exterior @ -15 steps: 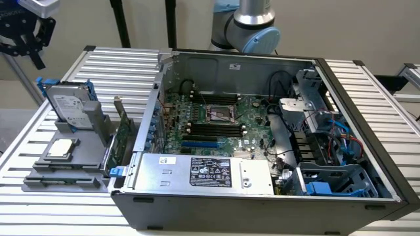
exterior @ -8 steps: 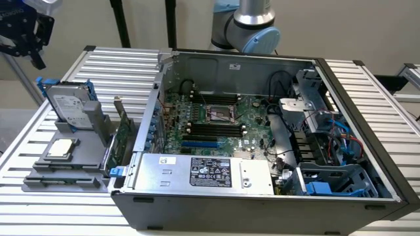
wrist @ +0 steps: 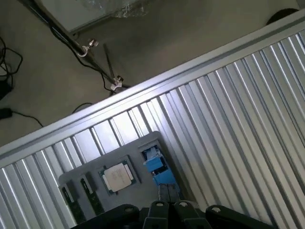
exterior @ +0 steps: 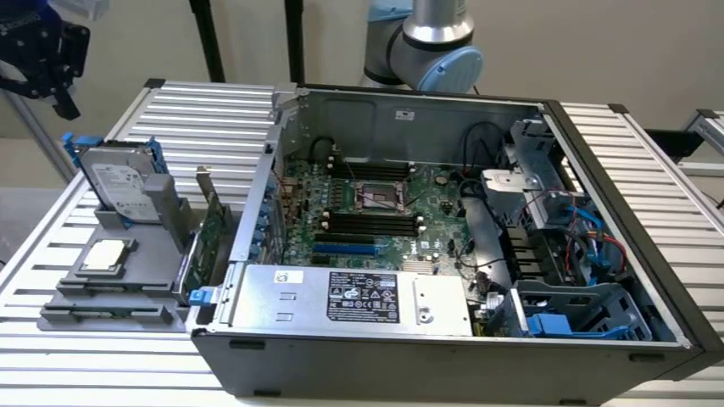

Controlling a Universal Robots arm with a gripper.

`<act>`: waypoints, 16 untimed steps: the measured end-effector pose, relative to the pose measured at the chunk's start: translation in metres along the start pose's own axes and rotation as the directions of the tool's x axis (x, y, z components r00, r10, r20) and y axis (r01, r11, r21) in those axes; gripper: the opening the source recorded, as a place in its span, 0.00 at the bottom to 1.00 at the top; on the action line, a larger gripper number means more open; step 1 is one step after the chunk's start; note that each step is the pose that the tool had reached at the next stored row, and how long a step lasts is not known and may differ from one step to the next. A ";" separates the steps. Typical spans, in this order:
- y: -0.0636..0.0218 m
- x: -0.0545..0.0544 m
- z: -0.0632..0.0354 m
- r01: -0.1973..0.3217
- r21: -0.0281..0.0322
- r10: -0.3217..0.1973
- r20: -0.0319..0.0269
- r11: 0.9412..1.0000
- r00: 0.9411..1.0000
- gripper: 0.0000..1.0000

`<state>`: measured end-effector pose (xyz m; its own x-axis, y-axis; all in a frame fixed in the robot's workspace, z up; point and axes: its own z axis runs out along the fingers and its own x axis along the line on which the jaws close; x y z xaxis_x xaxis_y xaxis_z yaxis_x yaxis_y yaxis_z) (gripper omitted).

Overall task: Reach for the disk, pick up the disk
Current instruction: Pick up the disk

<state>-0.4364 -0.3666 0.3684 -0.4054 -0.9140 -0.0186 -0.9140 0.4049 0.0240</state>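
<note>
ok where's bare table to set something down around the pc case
Bare slats lie behind the grey holder, beyond the disk. More lie at the exterior view's right of the case, and in front of the holder. It is crowded between holder and case.

The computer case (exterior: 453, 212) is viewed from above, fairly near; the table (wrist: 228, 109) is looked down on steeply from the wrist — tray (wrist: 136, 155) and chip (wrist: 118, 177) are shared.

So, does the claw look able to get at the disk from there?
Probably yes: the disk stands upright in the grey holder, top edge exposed, and the claw hangs higher up, apart, with nothing between them.
</note>
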 end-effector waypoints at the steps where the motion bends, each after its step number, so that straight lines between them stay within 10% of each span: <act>1: 0.0000 0.000 0.0000 0.018 0.000 -0.018 0.000 1.000 1.000 0.11; 16: -0.0002 0.000 0.0000 0.250 -0.002 -0.250 -0.004 0.968 0.968 0.11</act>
<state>-0.4361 -0.3665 0.3684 -0.1644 -0.9862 -0.0199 -0.9862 0.1640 0.0207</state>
